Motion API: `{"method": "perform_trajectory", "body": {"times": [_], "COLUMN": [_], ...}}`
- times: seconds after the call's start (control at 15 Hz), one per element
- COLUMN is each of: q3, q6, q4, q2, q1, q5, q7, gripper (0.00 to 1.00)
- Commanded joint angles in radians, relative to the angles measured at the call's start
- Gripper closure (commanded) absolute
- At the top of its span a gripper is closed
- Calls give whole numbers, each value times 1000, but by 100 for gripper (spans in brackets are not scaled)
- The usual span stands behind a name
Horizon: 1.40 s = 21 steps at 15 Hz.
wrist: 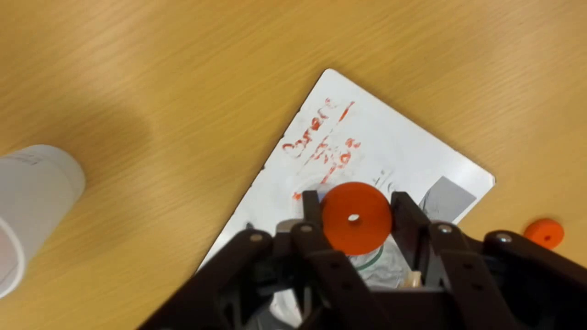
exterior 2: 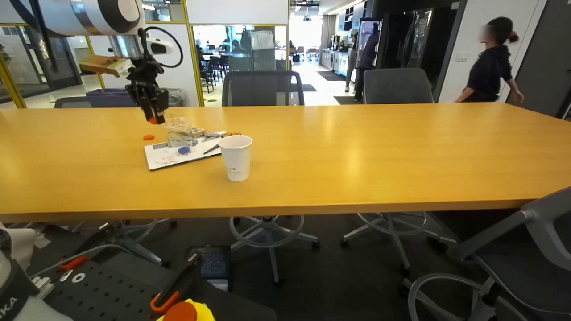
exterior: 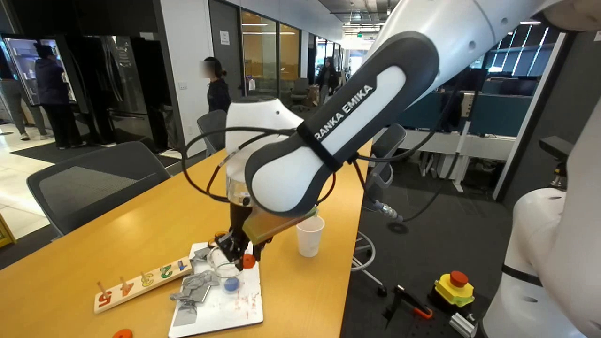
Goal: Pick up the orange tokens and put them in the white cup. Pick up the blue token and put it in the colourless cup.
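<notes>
My gripper [wrist: 353, 211] is shut on an orange token [wrist: 357, 233], held flat between the fingertips above the white board. It shows in both exterior views [exterior: 248, 261] [exterior 2: 153, 120]. Another orange token lies on the table beyond the board [exterior: 123, 334] [exterior 2: 148, 137] [wrist: 544, 233]. The white cup stands upright on the table beside the board [exterior: 310, 237] [exterior 2: 236, 159] [wrist: 41, 188]. The colourless cup [exterior 2: 179, 133] stands on the board, close to the gripper. The blue token [exterior: 231, 284] [exterior 2: 184, 150] is at its base; whether inside or beside it, I cannot tell.
The white board [exterior: 235, 312] carries crumpled grey tape [exterior: 197, 285] and red writing. A wooden strip with numbers and pegs [exterior: 143, 285] lies beside it. Scissors with orange handles [exterior 2: 231, 133] lie at the board's end. The white cup stands near the table's edge [exterior 2: 285, 209].
</notes>
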Motion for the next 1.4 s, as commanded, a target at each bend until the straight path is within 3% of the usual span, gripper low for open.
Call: {"method": "perform_trajectory", "body": {"times": [0.0, 0.6, 0.93, 1.33], "q3": [-8, -46, -72, -101], "q6": [-15, -26, -35, -34], "q4": [-51, -61, -63, -48], "q2": [-138, -138, -75, -12], "q1": [-93, -308, -350, -343], "q5": [-20, -119, -156, -158], "q7": [21, 49, 63, 77], "gripper": [79, 78, 78, 78]}}
